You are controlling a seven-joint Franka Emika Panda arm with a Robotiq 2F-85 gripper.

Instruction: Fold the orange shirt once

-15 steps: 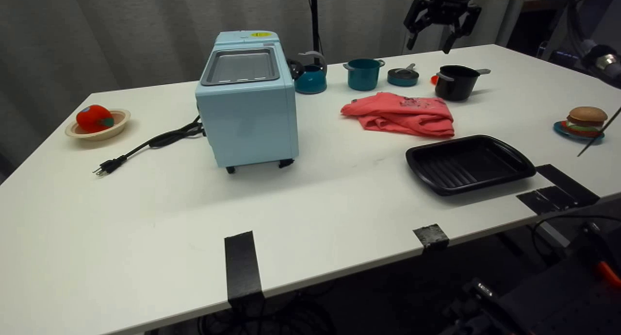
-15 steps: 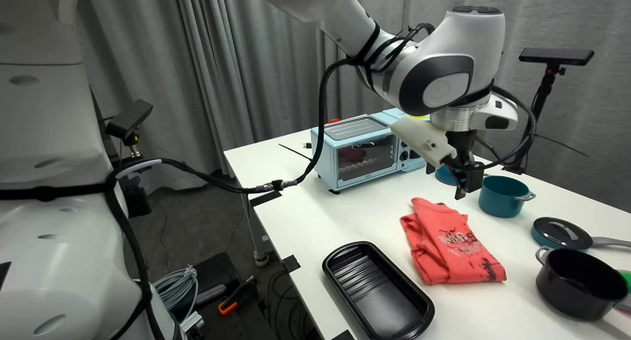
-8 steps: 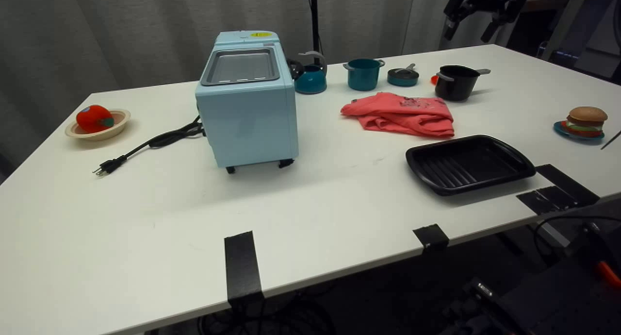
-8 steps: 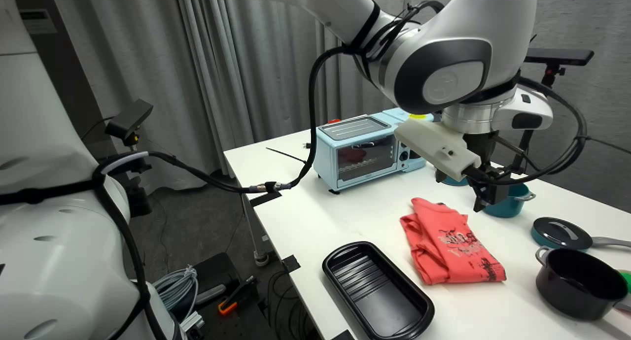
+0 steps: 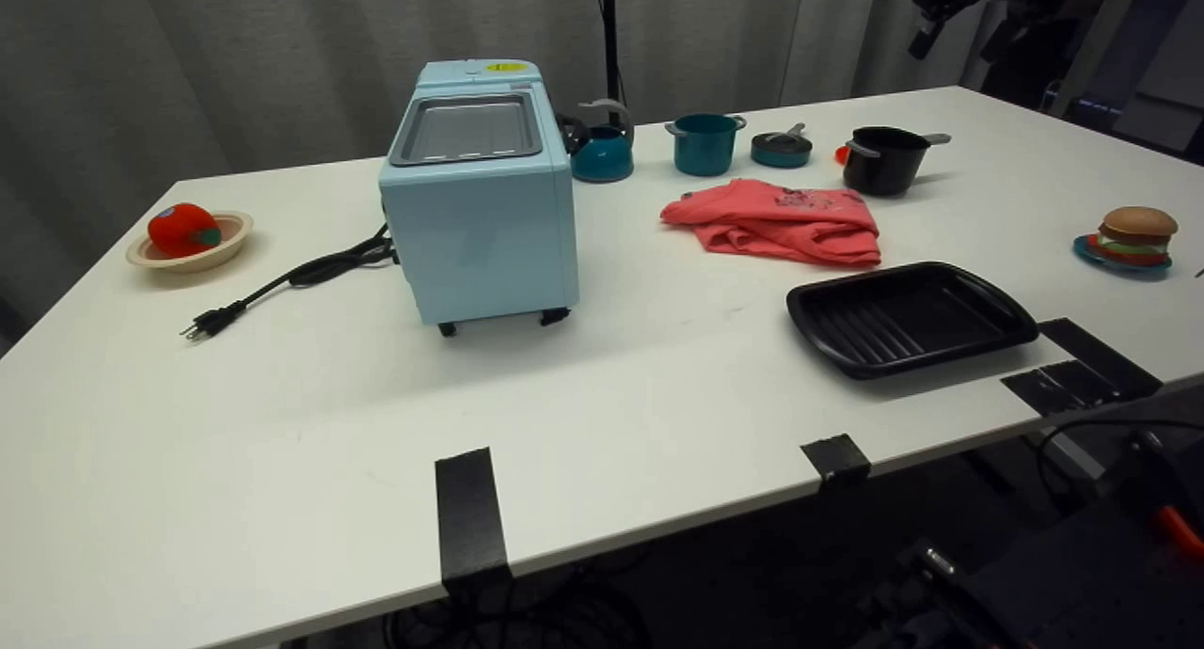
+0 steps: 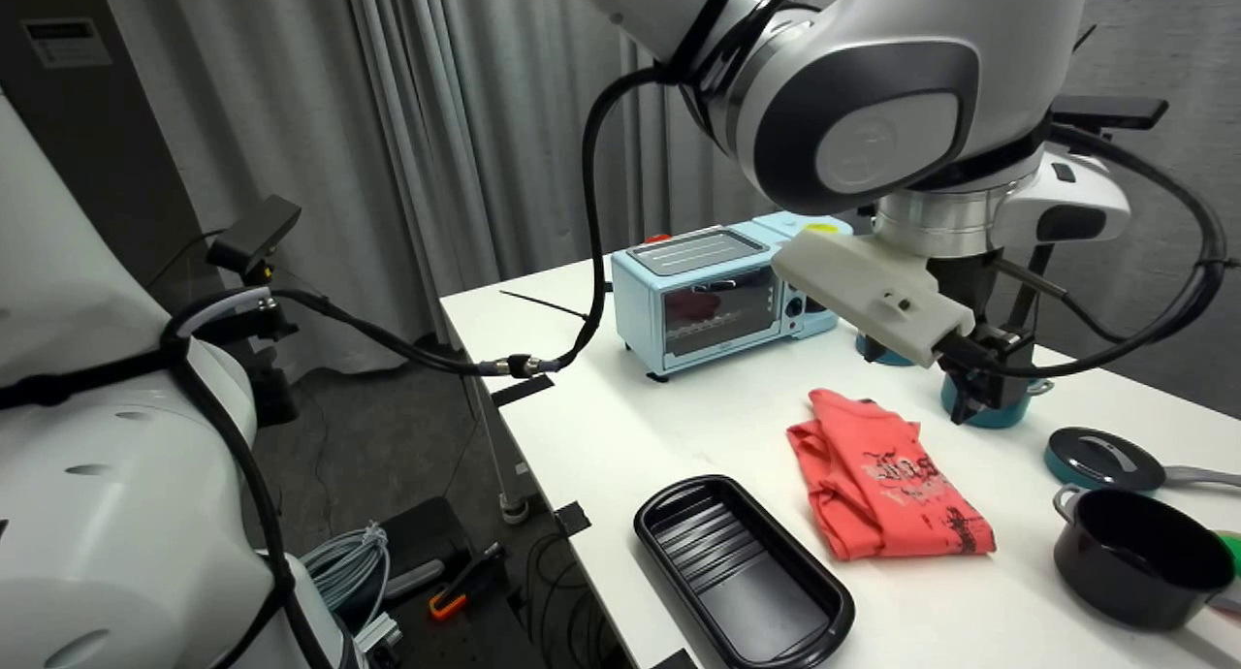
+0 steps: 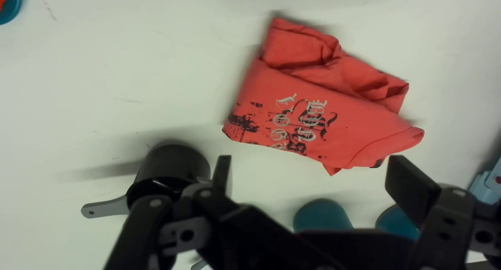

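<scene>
From left to right in an exterior view, the light-blue toaster oven (image 5: 480, 207) has not stirred, nor has the orange graphic shirt (image 5: 776, 222) to its right, lying on the white table (image 5: 602, 404) with its lettered panel over a bunched layer. Past the black saucepan (image 5: 884, 163), the Robotiq gripper (image 5: 952, 53) is what has moved: over the last second it has drifted farther rightward, away from the shirt. That suggests the single fold is already made and a retreat is under way, though the rumpled under-layer could invite a touch-up. The white Panda arm (image 6: 877, 150) reaches in from above, wrist turned so the gripper points down, well above the table; the fingers (image 7: 411, 189) stand wide apart, holding nothing.
</scene>
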